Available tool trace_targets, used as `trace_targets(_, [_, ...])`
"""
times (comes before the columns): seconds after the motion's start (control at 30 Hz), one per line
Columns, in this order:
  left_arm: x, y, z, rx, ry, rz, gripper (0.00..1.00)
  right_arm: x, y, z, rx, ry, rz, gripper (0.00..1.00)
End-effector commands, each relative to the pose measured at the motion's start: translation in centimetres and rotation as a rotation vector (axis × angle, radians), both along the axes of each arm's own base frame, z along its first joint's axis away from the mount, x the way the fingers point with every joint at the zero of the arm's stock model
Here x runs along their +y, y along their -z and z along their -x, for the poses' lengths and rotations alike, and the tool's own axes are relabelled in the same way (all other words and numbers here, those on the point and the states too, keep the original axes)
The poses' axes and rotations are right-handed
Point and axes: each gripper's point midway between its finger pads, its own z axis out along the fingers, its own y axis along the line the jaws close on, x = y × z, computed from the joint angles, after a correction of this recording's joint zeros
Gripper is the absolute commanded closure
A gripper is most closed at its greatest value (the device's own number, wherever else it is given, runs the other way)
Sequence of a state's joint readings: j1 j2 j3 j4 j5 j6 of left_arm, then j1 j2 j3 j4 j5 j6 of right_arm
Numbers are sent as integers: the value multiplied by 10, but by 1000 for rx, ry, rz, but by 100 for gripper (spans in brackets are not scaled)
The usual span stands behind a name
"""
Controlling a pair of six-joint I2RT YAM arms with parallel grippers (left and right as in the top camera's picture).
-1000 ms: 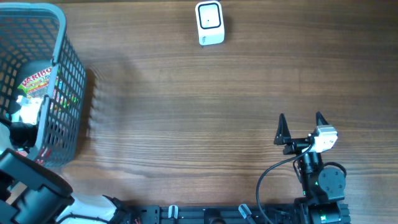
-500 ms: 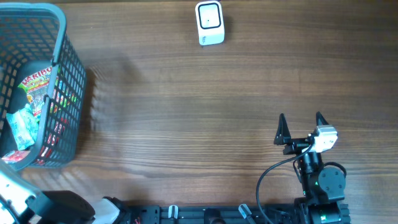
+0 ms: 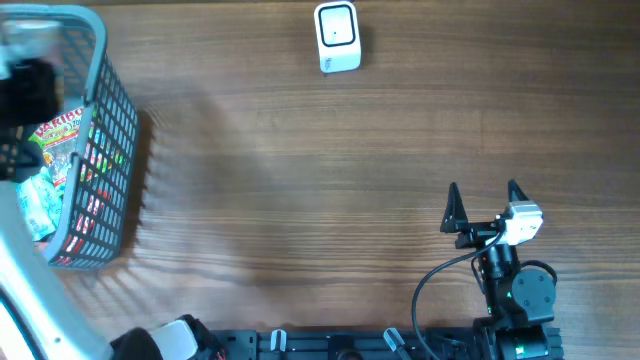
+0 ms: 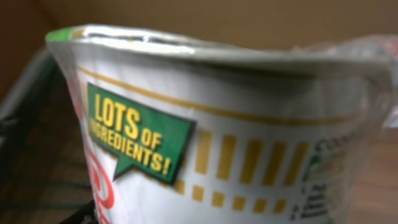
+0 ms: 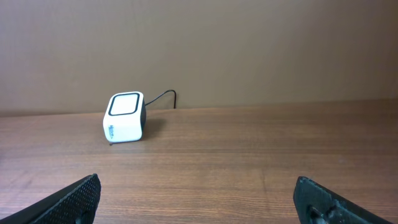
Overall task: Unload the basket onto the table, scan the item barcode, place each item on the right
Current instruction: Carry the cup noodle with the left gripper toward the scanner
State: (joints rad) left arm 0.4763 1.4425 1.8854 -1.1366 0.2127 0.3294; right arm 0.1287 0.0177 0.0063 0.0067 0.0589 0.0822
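Overhead view: a brown wooden worktop [image 3: 300, 180]. At 10 o'clock stands a grey-blue mesh basket [image 3: 105, 120] of snack packets, one a sweet bag [image 3: 58, 135] with red lettering that looks like "Haribo". The left tool [image 3: 25, 85] is a dark blur over the basket, and what it carries is unclear from here. At 12 o'clock sits a small white scanner [image 3: 337, 37], well apart from the basket. At 4 o'clock the right tool [image 3: 485, 200] rests with its fingers spread wide, holding nothing.

Left wrist view: a white noodle cup [image 4: 236, 137] fills the frame, tilted, with basket mesh at 8 o'clock. A green speech-bubble label reads "LOTS OF INGREDIENTS!" above gold stripes. Small print at 4 o'clock is too blurred to read, and no barcode shows. The tool's fingers are hidden. Since the cup hangs this close, above the basket, it appears to be gripped, half closed around it.

Right wrist view: the scanner [image 5: 124, 117] stands at 10 o'clock, its cable trailing behind, with the spread fingers at both lower corners.

Progress: the item seems picked out, nothing scanned yet. Carrying it across and turning its barcode toward the scanner remain.
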Motion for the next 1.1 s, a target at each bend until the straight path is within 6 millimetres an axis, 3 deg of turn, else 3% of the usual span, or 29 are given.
trace_targets(0.0, [-74, -26, 4, -72, 131, 72, 44, 1, -1, 0, -7, -8, 3, 0])
trace_targets(0.13, [-141, -17, 8, -15, 279, 139, 44, 1, -1, 0, -7, -8, 3, 0])
trace_targets(0.27, [-201, 9, 15, 114, 396, 217, 46, 1, -1, 0, -7, -8, 3, 0])
trace_targets(0.43, [-247, 46, 8, 243, 498, 230, 45, 1, -1, 0, -7, -8, 3, 0])
trace_targets(0.63, [-295, 118, -15, 466, 567, 237, 42, 1, -1, 0, -7, -8, 3, 0])
trace_targets(0.87, [-381, 202, -28, 621, 694, 230, 46, 1, -1, 0, -7, -8, 3, 0])
trace_targets(1.0, [-424, 244, -23, 675, 755, 207, 46, 1, -1, 0, -7, -8, 3, 0])
trace_targets(1.07, [-443, 276, -9, 749, 787, 177, 45, 1, -1, 0, -7, -8, 3, 0])
